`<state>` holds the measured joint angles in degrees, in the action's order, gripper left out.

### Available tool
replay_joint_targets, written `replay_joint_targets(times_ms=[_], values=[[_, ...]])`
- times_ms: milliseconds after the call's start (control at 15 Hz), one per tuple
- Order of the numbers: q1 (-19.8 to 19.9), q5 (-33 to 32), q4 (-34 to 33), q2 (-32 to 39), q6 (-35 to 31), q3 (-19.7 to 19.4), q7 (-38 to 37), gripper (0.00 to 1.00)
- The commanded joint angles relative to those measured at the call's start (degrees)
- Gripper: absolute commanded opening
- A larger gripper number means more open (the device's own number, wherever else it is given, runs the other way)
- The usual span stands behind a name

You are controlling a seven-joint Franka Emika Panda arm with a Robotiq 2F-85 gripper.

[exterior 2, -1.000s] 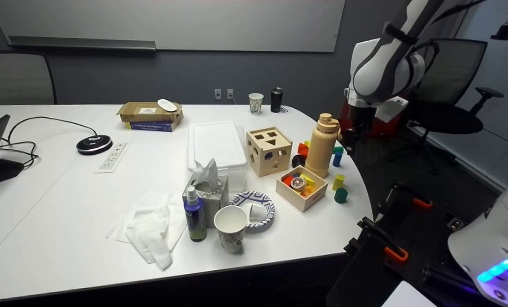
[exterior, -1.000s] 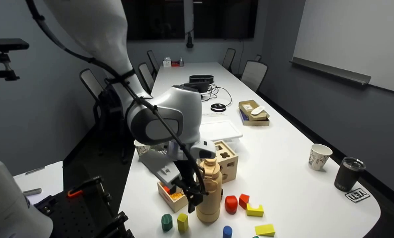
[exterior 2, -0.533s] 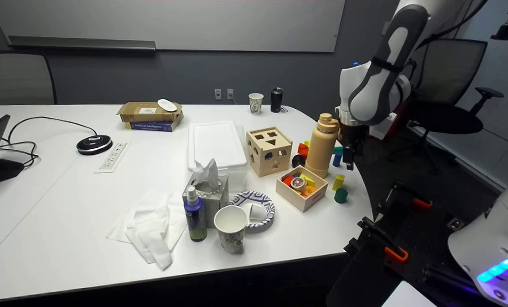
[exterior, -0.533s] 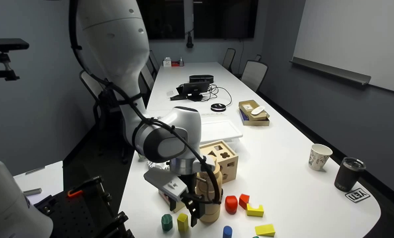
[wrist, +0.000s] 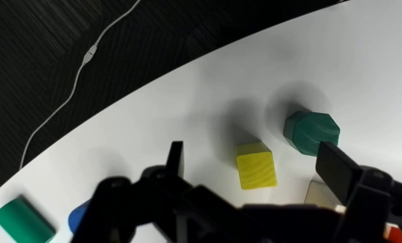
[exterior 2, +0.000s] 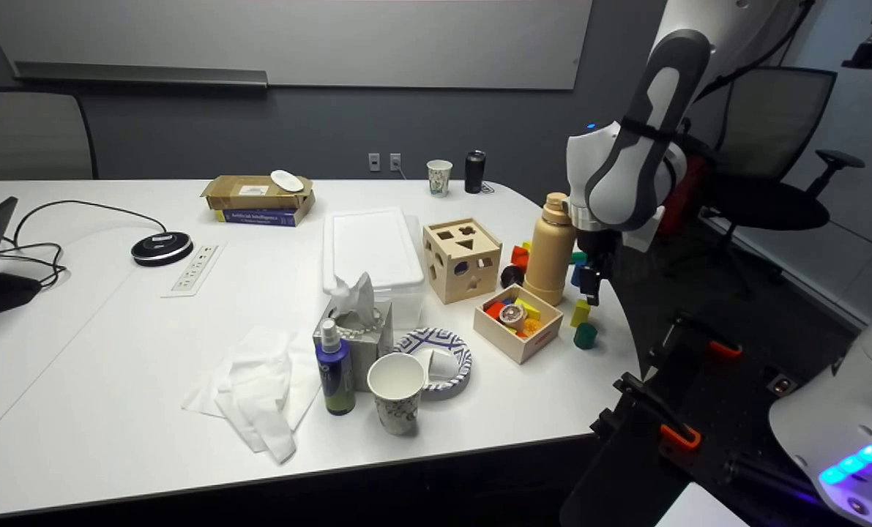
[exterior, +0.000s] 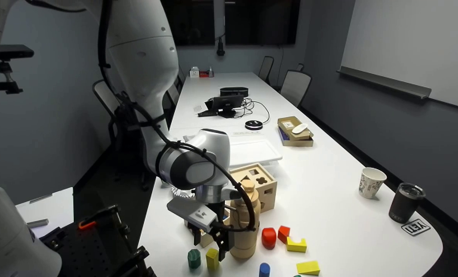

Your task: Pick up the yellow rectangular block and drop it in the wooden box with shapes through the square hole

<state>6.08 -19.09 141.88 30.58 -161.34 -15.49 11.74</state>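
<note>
One gripper [wrist: 251, 158]: I am holding its fingers apart; one yellow block [wrist: 256, 171] is standing upright nearby.

The jaws have come down and moved nearer the yellow block [wrist: 257, 170].

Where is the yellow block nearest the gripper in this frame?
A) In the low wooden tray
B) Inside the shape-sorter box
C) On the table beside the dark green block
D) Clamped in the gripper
C: the wrist view shows the yellow block on the white table next to the dark green block, with the gripper open and apart from it.
</note>
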Motion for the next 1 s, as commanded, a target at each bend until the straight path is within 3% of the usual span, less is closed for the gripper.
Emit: replay_joint_targets(times_ms=[0,600,933], values=[[-1.23,-0.95,-1.21,2.0,-0.57,-0.03,-1.17,1.0],[-5.63,-3.64,-0.08,5.8,-10.59,-3.58,-1.24,1.0],[-5.75,-2.22,0.89,6.56,-11.43,-3.15,-0.6,1.0]])
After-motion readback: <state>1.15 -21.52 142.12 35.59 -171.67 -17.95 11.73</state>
